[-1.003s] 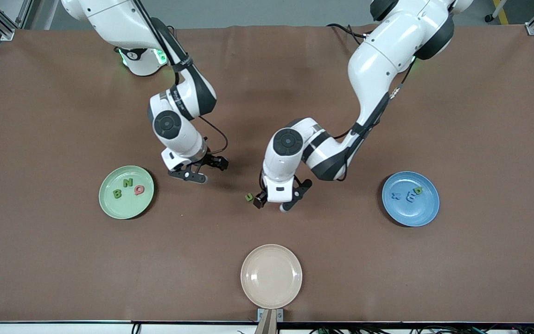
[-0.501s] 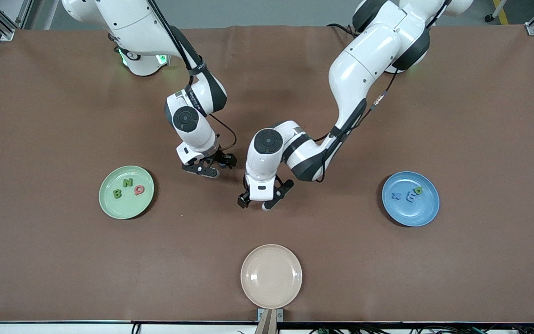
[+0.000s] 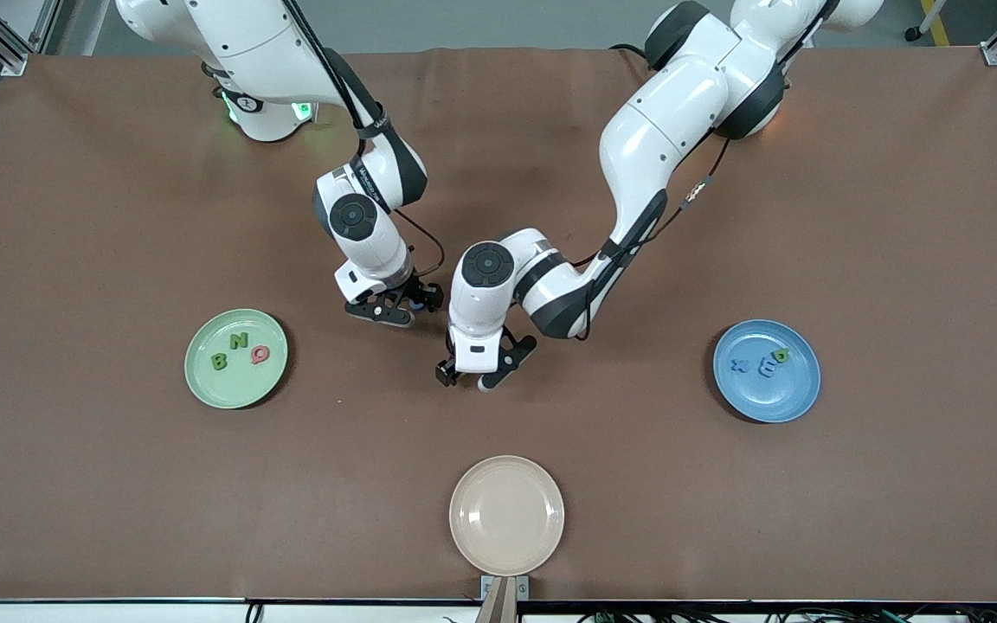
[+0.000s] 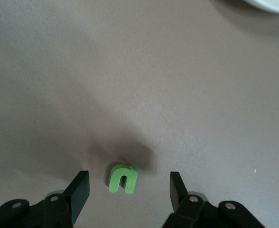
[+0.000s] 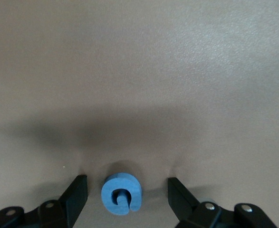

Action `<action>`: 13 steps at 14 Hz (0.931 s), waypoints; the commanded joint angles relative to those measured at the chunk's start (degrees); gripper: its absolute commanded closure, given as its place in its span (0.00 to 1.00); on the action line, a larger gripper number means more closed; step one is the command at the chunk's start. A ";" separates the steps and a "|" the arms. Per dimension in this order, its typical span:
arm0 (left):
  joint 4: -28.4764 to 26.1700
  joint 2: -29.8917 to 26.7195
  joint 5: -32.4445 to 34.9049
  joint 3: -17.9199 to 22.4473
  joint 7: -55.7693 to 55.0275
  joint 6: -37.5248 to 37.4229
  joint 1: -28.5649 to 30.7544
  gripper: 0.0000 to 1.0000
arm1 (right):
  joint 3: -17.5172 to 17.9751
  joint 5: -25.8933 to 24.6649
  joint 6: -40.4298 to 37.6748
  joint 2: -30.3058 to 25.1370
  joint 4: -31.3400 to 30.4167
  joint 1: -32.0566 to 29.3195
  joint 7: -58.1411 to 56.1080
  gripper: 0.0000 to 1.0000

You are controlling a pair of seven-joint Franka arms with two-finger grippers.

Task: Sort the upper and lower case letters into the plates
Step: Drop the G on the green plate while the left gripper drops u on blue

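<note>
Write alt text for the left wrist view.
A small green letter u lies flat on the brown table between the open fingers of the left gripper, untouched. A pale plate's rim shows at the picture's edge.

Table cover [image 3: 118, 216]: matt brown, fine-grained. Plates [image 3: 204, 381] [image 3: 801, 394]: smooth plastic, slight sheen. G [image 5: 121, 194]: matt foam.

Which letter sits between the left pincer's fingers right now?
The green u, lying flat on the table between the left pincer's open fingers. The blue G is under the right pincer instead.
</note>
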 commanded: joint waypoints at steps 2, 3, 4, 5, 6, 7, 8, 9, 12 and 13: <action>3.44 1.94 -0.70 0.88 1.30 -1.09 -1.03 0.40 | -0.43 0.26 0.10 -0.09 -0.88 1.47 1.35 0.54; 3.44 1.94 -0.70 0.80 1.30 -1.09 -1.03 0.44 | -0.43 0.26 0.10 -0.09 -0.79 1.20 1.26 0.68; 3.44 2.29 -0.70 0.80 1.30 -1.09 -1.03 0.47 | -0.52 0.26 0.01 -0.09 -0.61 0.94 1.17 0.79; 3.44 2.38 -0.70 0.80 1.30 -1.09 -1.12 0.48 | -0.52 0.26 -0.07 -0.09 -0.52 0.76 1.08 0.88; 3.44 2.64 -0.70 0.80 1.30 -1.09 -1.12 0.48 | -0.61 0.26 -0.77 -0.18 -0.35 0.67 1.00 0.96; 3.44 2.82 -0.70 0.80 1.39 -1.09 -1.12 0.48 | -0.78 0.26 -2.17 -0.44 0.17 0.59 1.00 0.97; 3.44 2.91 -0.70 0.80 1.39 -1.09 -1.12 0.48 | -1.57 0.17 -4.53 -1.05 1.05 0.32 0.65 0.98; 3.53 3.43 -0.70 0.80 1.39 -1.01 -1.12 0.48 | -2.18 0.08 -7.26 -1.67 2.28 0.23 0.47 0.98; 3.53 3.78 -0.70 0.80 2.53 -1.01 -1.12 0.58 | -7.53 0.08 -15.52 -4.21 5.36 0.06 -7.14 0.98; 3.53 4.22 -0.70 0.80 2.53 -1.01 -1.03 0.60 | -10.42 0.08 -18.15 -4.92 6.15 0.06 -11.53 0.98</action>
